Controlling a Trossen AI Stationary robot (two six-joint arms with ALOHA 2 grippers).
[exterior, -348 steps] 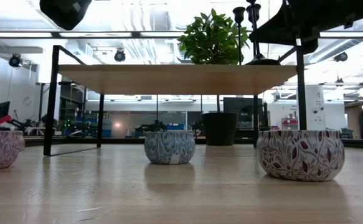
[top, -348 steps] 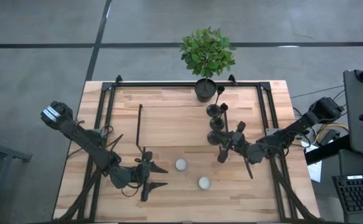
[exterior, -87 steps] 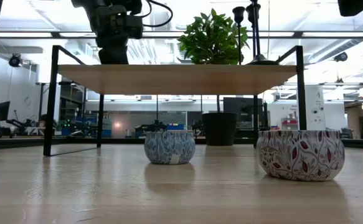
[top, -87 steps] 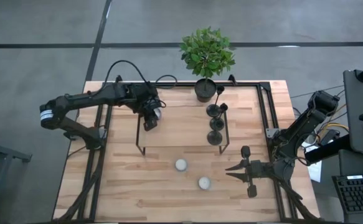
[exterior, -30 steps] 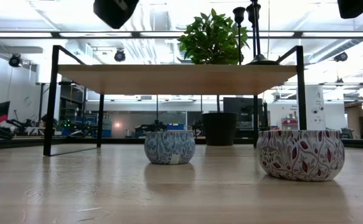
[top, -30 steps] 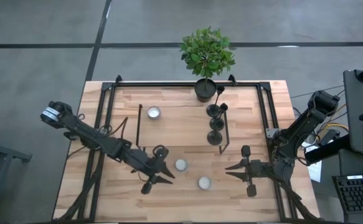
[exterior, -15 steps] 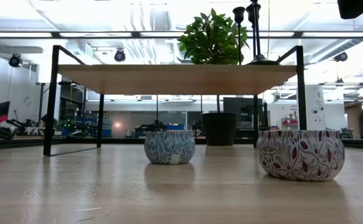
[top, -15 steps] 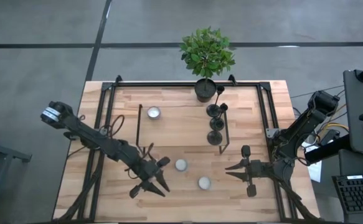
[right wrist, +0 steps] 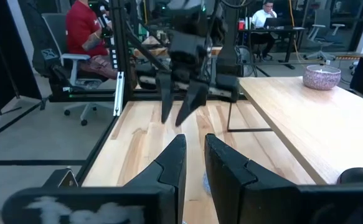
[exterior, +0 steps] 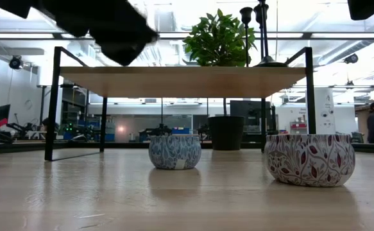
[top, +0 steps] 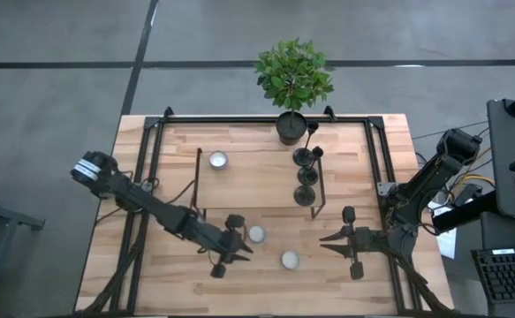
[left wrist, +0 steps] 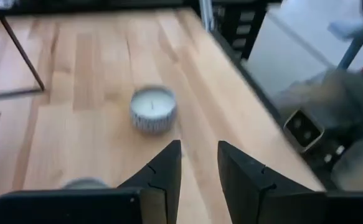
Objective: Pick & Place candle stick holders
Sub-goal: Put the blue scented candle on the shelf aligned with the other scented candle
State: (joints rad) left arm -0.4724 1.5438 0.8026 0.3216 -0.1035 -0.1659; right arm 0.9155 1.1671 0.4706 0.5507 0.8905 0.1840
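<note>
Three black candle stick holders [top: 303, 157], [top: 306, 175], [top: 304, 196] stand in a row on their disc bases along the right side of the raised shelf [top: 257, 181]. Their stems [exterior: 262, 25] rise above the shelf in the low view. My left gripper [top: 230, 250] hovers open over the table's near middle, just left of two white candles [top: 255, 234], [top: 290, 260]. One of those candles [left wrist: 153, 109] lies ahead of its fingers. My right gripper [top: 325, 245] waits near the right front, pointing left, slightly open with nothing between its fingers.
A third candle [top: 217, 160] sits on the shelf's far left part. A potted plant [top: 291, 126] stands at the far edge. Black shelf legs [exterior: 52, 102] and frame rails [top: 147, 177] border the work area. People sit in the room beyond [right wrist: 91, 37].
My left gripper has swung toward the near edge, then back toward the table's right, ending closer to the two candles on the table. It has turned on the way and stays open. My right gripper has moved to the right front, and a third candle now sits on the shelf.
</note>
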